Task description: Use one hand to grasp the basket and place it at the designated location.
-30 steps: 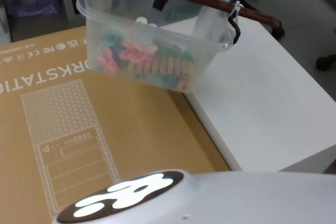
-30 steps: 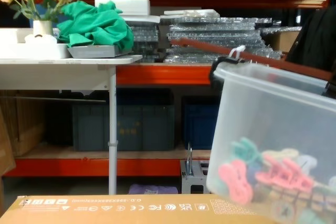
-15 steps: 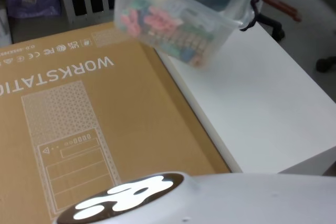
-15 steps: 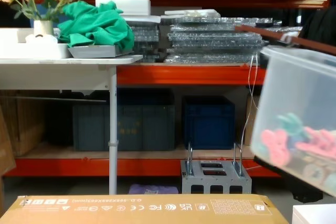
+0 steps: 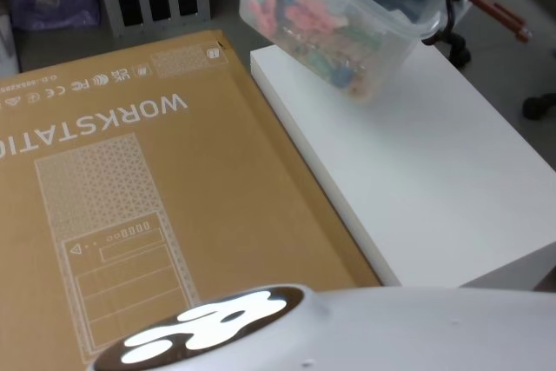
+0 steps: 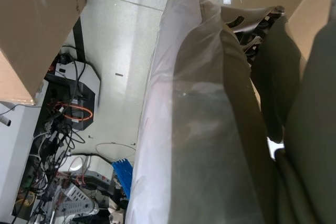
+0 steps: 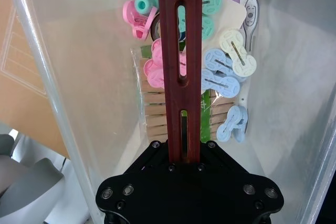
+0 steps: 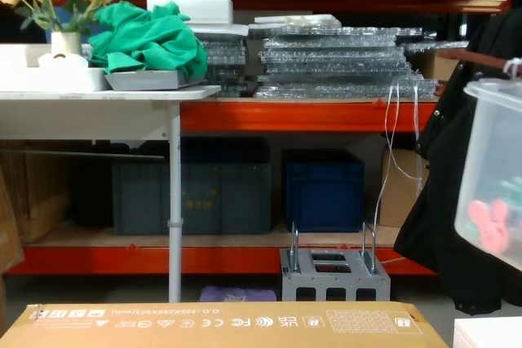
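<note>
The left pincer (image 6: 294, 103) hangs low beside the cardboard box (image 5: 130, 197), above the floor; I cannot tell how its jaws stand. The box lies flat at 9 o'clock in the head view, touching the white bench (image 5: 434, 180). The right pincer (image 7: 184, 156) is clamped on the reddish-brown handle (image 7: 178, 51) of the basket (image 5: 347, 23). The basket hangs tilted at 1 o'clock, above the bench's far end. Pink, green and blue clips (image 7: 157, 72) are heaped inside. In the chest view the basket is at 3 o'clock.
</note>
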Controlling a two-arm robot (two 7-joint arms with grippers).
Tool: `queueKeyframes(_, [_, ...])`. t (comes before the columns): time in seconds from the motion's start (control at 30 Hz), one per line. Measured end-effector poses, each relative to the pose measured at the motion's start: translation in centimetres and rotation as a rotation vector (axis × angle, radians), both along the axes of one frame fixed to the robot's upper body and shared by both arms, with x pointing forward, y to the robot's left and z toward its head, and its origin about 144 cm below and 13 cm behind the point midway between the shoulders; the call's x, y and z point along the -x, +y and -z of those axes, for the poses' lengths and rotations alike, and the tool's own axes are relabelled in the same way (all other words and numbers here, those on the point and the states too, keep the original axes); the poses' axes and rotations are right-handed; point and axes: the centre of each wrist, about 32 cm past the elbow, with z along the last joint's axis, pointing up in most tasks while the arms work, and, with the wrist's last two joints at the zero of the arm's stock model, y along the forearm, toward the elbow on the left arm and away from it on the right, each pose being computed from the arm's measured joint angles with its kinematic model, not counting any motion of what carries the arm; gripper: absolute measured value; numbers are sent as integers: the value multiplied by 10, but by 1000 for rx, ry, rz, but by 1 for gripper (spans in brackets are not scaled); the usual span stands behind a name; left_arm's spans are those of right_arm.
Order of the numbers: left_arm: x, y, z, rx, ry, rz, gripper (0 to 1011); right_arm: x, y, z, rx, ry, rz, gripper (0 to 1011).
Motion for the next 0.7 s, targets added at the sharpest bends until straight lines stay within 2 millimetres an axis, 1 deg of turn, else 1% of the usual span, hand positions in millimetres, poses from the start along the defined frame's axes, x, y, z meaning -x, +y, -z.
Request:
queueKeyframes(0.1, [0, 0, 0, 0, 0, 0, 0, 0, -7, 3, 6, 17, 36, 0])
queueKeyframes(0.2, [0, 0, 0, 0, 0, 0, 0, 2, -20, 8, 5, 46, 106, 0])
queueKeyframes(0.43, [0, 0, 0, 0, 0, 0, 0, 7, -38, 19, 1, 81, 226, 0])
queueKeyframes(0.53, [0, 0, 0, 0, 0, 0, 0, 10, -51, 28, -7, 99, 283, 0])
queueKeyframes(0.63, [0, 0, 0, 0, 0, 0, 0, 11, -56, 31, -10, 106, 305, 0])
queueKeyframes(0.7, [0, 0, 0, 0, 0, 0, 0, 12, -65, 39, -13, 123, 345, 0])
